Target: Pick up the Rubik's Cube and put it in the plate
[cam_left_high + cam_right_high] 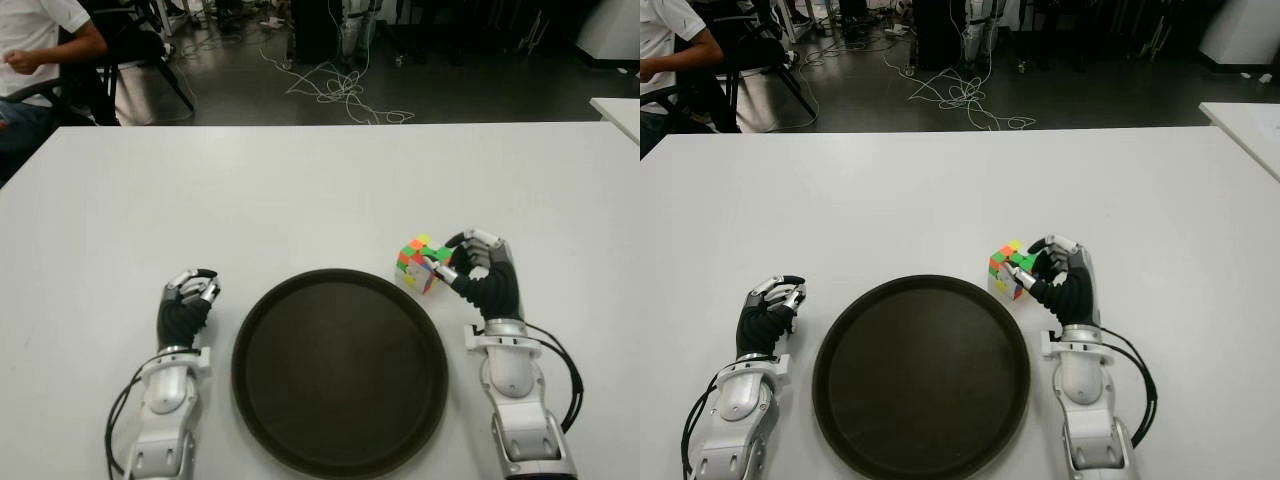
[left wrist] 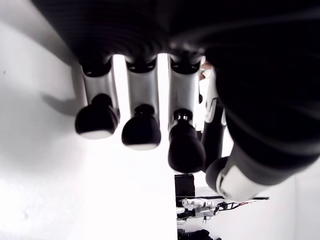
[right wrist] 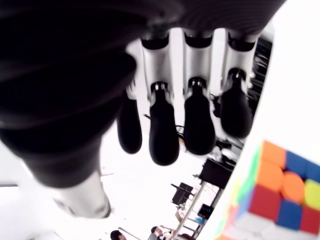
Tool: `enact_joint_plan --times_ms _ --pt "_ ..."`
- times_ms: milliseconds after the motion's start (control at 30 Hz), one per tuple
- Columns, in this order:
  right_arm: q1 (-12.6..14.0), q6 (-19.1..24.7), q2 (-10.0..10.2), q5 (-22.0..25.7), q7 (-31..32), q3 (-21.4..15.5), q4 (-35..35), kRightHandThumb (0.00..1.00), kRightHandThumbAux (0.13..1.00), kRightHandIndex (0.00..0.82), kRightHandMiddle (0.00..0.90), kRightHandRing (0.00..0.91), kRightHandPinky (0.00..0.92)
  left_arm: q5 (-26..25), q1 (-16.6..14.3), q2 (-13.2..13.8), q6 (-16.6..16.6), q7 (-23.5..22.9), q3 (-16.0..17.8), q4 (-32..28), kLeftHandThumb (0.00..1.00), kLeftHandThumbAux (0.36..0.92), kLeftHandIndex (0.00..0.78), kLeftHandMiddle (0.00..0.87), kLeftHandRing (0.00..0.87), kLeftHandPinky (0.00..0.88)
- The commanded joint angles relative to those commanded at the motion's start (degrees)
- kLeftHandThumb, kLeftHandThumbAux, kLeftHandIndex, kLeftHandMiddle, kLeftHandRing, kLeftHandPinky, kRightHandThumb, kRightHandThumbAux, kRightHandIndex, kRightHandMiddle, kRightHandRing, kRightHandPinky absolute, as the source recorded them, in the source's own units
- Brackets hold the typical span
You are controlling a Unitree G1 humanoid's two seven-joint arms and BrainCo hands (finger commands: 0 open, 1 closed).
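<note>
The Rubik's Cube [image 1: 419, 263] stands on the white table [image 1: 300, 190], just off the far right rim of the round dark plate [image 1: 340, 372], which holds nothing. My right hand [image 1: 456, 261] is directly to the cube's right with its fingers loosely bent, and its thumb reaches the cube's near side. In the right wrist view the fingers [image 3: 162, 135] hang free and the cube [image 3: 280, 195] lies beside them, not enclosed. My left hand [image 1: 190, 296] shows left of the plate with relaxed fingers [image 2: 141, 132] holding nothing.
A person [image 1: 30, 50] sits on a chair beyond the table's far left corner. Cables [image 1: 340, 90] lie on the dark floor behind the table. The corner of another white table [image 1: 620, 110] shows at the far right.
</note>
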Motion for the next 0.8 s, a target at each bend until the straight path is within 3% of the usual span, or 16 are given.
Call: enact_joint_plan --times_ms 433,800 --pt "-0.39 -0.72 -0.14 0.49 2.42 -0.47 -2.22 0.264 0.818 0.38 0.492 0.492 0.479 -0.49 0.25 -1.11 -1.53 0.31 0.31 0.46 0.712 0.704 0.444 0.809 0.833 0.831" --pt "-0.9 -1.09 -2.91 -0.13 7.12 -0.23 -3.48 0.11 0.821 0.244 0.315 0.33 0.368 -1.46 0.1 -1.82 -2.53 0.26 0.77 1.26 0.713 0.704 0.444 0.795 0.825 0.823"
